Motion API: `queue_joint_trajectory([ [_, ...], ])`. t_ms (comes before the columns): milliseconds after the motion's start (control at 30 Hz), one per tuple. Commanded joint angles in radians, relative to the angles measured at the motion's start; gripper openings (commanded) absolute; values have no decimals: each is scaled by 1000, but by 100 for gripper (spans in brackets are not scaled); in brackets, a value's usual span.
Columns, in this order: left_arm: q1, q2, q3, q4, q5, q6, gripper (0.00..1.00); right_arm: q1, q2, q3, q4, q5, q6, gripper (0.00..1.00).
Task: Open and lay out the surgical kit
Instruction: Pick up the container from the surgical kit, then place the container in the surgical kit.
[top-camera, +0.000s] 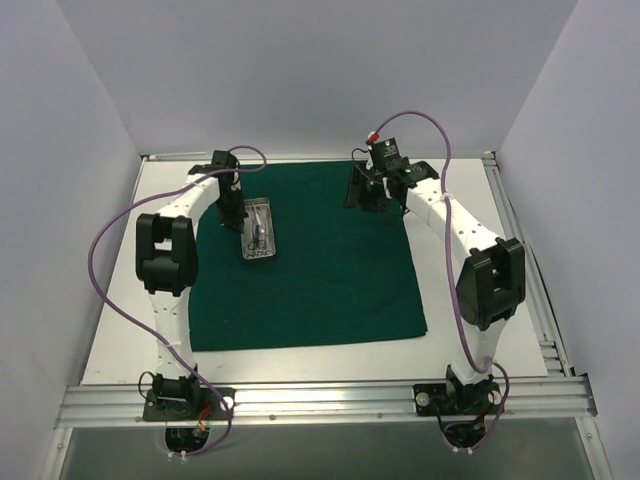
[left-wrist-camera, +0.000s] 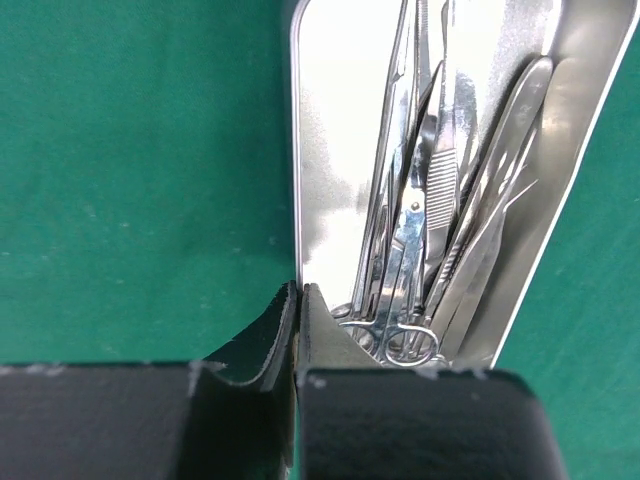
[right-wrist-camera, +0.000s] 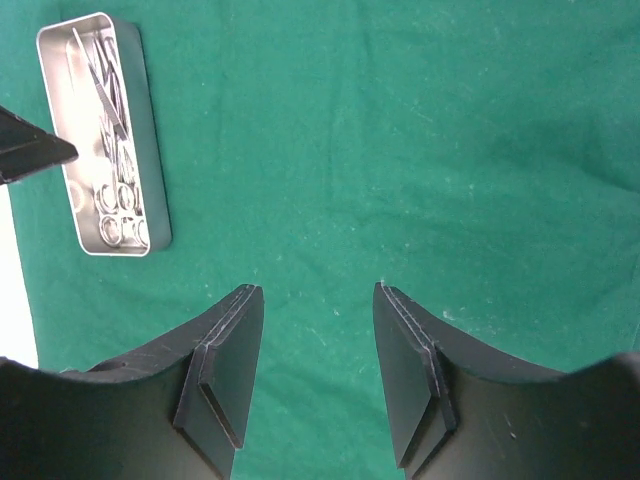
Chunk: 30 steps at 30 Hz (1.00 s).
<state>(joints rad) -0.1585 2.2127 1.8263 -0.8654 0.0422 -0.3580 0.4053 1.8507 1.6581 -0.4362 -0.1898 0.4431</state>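
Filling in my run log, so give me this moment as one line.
drape: spread flat | tray: on drape, instruments inside | left gripper: shut on tray wall | right gripper: open, empty, over drape

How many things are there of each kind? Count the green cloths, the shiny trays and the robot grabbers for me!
Green cloth: 1
Silver tray: 1 (the steel tools piled inside are too tangled to count)
Grippers: 2, the left gripper and the right gripper
Total: 4
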Motion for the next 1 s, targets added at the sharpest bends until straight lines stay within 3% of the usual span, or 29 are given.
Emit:
queue_joint_trajectory([
  [0,-3,1,89,-30,-18,63,2,0,-67,-9,-25,-4,-21,48],
  [367,50,-25,194,-130,-85,185,2,-8,-73,-23,-55,-14,-29,48],
  [567,132,-16,189,-118,-71,224,2,-8,-70,-21,-70,-20,-30,49],
  [967,188,71,208,-98,-42,301,2,-13,-51,2,-91,-31,-43,49],
])
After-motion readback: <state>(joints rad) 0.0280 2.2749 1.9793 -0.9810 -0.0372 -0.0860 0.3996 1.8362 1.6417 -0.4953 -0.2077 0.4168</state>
